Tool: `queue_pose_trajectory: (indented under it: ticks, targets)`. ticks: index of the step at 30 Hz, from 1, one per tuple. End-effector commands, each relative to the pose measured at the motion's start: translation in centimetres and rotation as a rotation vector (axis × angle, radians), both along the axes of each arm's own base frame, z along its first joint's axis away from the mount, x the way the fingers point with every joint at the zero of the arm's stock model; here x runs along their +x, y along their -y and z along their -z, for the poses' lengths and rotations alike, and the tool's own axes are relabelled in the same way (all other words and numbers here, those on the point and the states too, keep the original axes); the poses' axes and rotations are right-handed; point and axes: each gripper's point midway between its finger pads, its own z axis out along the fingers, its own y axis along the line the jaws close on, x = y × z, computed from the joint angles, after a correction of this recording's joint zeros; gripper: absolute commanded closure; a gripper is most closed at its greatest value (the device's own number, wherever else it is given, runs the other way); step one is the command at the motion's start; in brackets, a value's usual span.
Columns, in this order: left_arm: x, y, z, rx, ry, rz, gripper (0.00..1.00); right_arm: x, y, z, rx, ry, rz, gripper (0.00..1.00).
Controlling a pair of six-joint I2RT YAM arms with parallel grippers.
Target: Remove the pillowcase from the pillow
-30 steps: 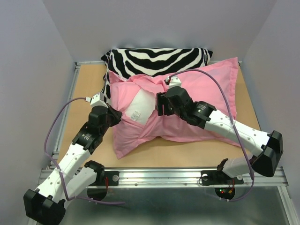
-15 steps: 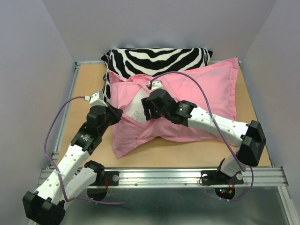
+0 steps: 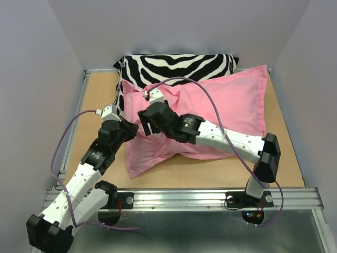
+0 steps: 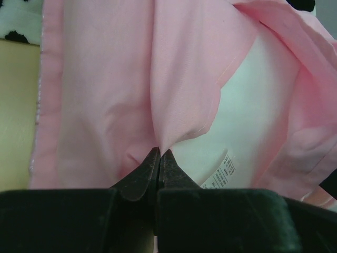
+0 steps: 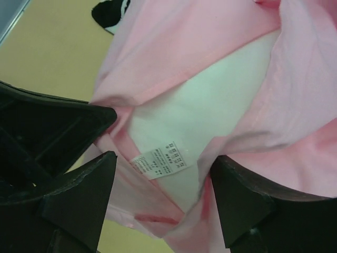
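Two arms reach across the desk (image 3: 97, 95) to the left end of the pillowcase (image 3: 231, 100). It lies across the middle of the desk, and its far edge touches a zebra cushion (image 3: 174, 66) at the back. The pillow (image 4: 258, 121) is inside the pillowcase. It shows only at the opening on the left end, where the pink cloth is folded back and a patch of white is bare. A small printed tag (image 5: 159, 159) lies on that white patch, close to the lower edge of the opening. The left gripper (image 4: 159, 154) comes in from the near left with its jaws pressed together on a pinched fold of the pillowcase beside the opening, and the cloth runs up from the tips in a taut crease. The right gripper (image 3: 150, 118) is over the same opening with its fingers (image 5: 79, 195) spread wide and nothing between them. In the wrist view, the bare pillow and the tag sit in the gap between the fingers. Whether the fingers touch the cloth cannot be told. A purple cable (image 3: 210, 100) arcs from the right wrist over the pillowcase.
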Motion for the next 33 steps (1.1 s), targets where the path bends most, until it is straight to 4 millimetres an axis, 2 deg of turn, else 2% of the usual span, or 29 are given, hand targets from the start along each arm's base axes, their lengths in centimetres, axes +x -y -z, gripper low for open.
queue_pose_trajectory:
  ticks: [1, 5, 9, 11, 13, 15, 18, 20, 22, 23, 25, 28, 33]
  targets:
    - [0.0, -0.1, -0.8, -0.019, 0.046, -0.001, 1.00, 0.5, -0.6, -1.2, -0.062, 0.075, 0.063, 0.23]
    - [-0.1, -0.2, -1.0, -0.023, 0.051, -0.005, 1.00, 0.8, 0.0, 0.2, -0.111, 0.076, 0.095, 0.21]
    - [0.0, -0.2, -0.8, -0.014, 0.043, -0.005, 1.00, 0.5, 0.0, -2.1, -0.058, 0.095, 0.099, 0.21]
    - [0.1, -0.2, -0.9, -0.014, 0.043, -0.005, 1.00, 0.7, 0.7, -3.2, -0.046, 0.112, 0.135, 0.22]
    - [0.1, -0.2, -0.8, -0.015, 0.043, -0.007, 1.00, 0.9, 2.4, -4.4, -0.059, 0.141, 0.196, 0.25]
    - [0.0, -0.2, -0.9, -0.017, 0.045, -0.005, 1.00, 1.0, 3.7, -3.7, -0.101, 0.151, 0.222, 0.31]
    - [0.0, -0.2, -1.2, -0.021, 0.052, -0.007, 1.00, 0.9, 4.4, -3.0, -0.134, 0.151, 0.233, 0.27]
    - [0.0, -0.1, -1.2, -0.022, 0.051, -0.005, 1.00, 1.0, 4.5, -2.0, -0.160, 0.144, 0.239, 0.36]
    - [0.0, 0.0, -1.4, -0.024, 0.055, 0.000, 1.00, 1.6, 5.6, -1.0, -0.201, 0.150, 0.278, 0.55]
    - [0.0, 0.0, -1.4, -0.024, 0.055, 0.000, 1.00, 1.8, 5.9, -0.4, -0.217, 0.139, 0.279, 0.58]
    - [0.0, -0.1, -1.5, -0.024, 0.057, -0.001, 1.00, 1.8, 6.5, 0.2, -0.217, 0.113, 0.269, 0.60]
    - [0.1, -0.1, -1.5, -0.019, 0.059, -0.002, 1.00, 2.1, 7.4, -0.9, -0.196, 0.127, 0.296, 0.59]
    - [-0.1, -0.1, -1.5, -0.022, 0.061, 0.003, 1.00, 3.2, 12.1, -1.8, -0.180, 0.122, 0.407, 0.76]
